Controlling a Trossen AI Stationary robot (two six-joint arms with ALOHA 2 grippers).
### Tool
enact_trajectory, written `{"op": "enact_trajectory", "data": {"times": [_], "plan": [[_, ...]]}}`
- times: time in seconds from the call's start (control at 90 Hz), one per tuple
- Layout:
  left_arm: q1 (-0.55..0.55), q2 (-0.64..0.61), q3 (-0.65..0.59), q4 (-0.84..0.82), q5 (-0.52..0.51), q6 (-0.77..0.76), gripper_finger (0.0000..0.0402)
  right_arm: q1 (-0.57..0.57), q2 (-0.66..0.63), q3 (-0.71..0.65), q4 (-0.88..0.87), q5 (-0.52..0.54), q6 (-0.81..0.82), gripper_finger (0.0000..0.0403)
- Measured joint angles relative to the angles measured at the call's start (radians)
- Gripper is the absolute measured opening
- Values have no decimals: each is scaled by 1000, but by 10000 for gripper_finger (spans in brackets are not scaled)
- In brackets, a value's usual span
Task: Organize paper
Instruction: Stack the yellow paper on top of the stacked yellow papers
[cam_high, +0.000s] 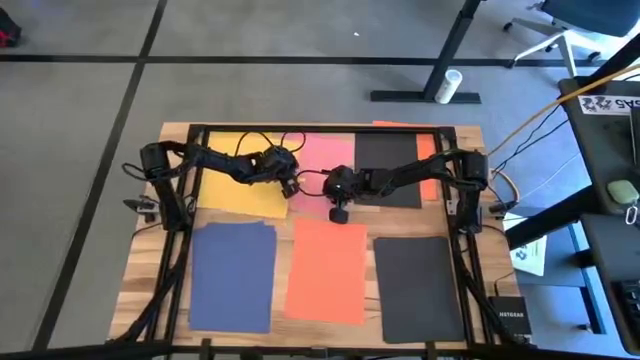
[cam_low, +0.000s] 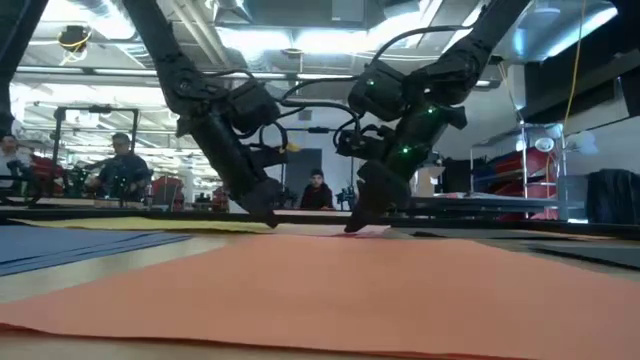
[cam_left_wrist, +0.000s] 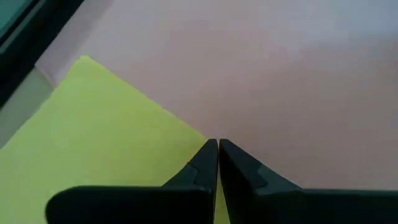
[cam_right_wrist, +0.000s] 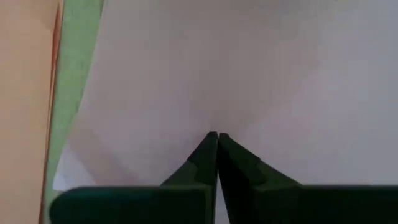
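Coloured paper sheets lie flat on the wooden table (cam_high: 150, 290). Yellow (cam_high: 238, 192), pink (cam_high: 322, 158) and black (cam_high: 385, 170) sheets lie along the far side, with an orange sheet (cam_high: 427, 150) showing beside the black one. Navy blue (cam_high: 232, 275), orange (cam_high: 328, 272) and black (cam_high: 418, 290) sheets lie along the near side. My left gripper (cam_high: 291, 186) is shut, tips down where the yellow (cam_left_wrist: 93, 137) and pink (cam_left_wrist: 261, 81) sheets meet. My right gripper (cam_high: 339, 208) is shut, tips down on the pink sheet (cam_right_wrist: 261, 81) near its near edge. My left gripper sets its shut fingertips (cam_left_wrist: 214, 149) down on the pink sheet's left edge (cam_left_wrist: 227, 138), right beside the yellow sheet, slanting down from the table's left. The sheet lies on the table. My right gripper sets its shut fingertips (cam_right_wrist: 214, 142) down on the pink sheet near its near corner (cam_right_wrist: 205, 124), slanting down from the right. Faint creases run in the sheet toward the tips. Whether paper is caught between the fingers, I cannot tell.
A dark frame (cam_high: 300, 128) runs around the table's far and side edges. The near orange sheet (cam_low: 330, 290) fills the foreground of the low view. People sit in the room beyond the table (cam_low: 118, 165). A desk with scissors and other small things stands to the right.
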Motion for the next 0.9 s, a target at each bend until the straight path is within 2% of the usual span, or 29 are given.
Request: {"op": "enact_trajectory", "data": {"times": [0.133, 0.433, 0.589, 0.756, 0.9], "plan": [[0, -2, 0, -33, -60, 12, 0, 0, 0, 0, 0, 0, 0, 0], [14, -20, 0, -105, -92, 19, 0, 0, 0, 1, -6, 0, 0, 0], [33, -86, -9, -215, -125, 27, 0, 0, 0, 1, -9, 0, 0, 0], [60, -166, -78, -222, -126, 8, 0, 0, 0, 1, -12, 0, 0, 0], [37, -236, -117, -210, -109, -3, 0, 0, 0, 1, -11, 0, 0, 0]]}}
